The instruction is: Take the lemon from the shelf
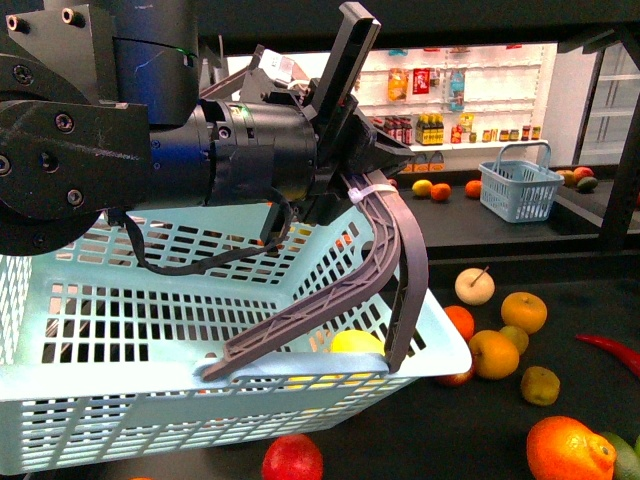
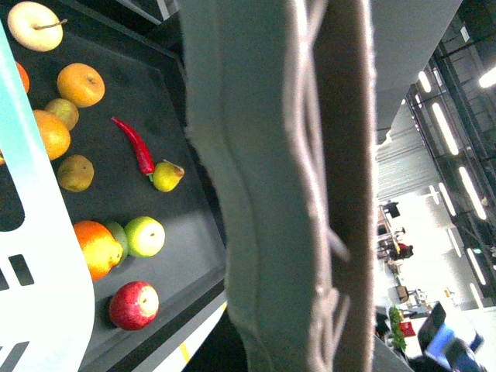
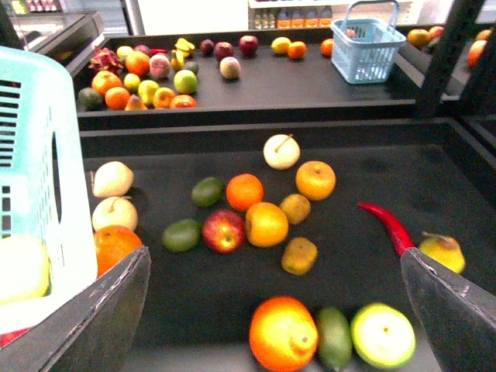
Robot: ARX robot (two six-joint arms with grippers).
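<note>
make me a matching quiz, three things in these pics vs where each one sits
Things:
1. lemon
2. small basket
3. chili pepper

Places:
a. next to a pear on the near deck
b. inside the big basket
c. on the back shelf deck

Pairs: 1-b, 2-c, 3-a
</note>
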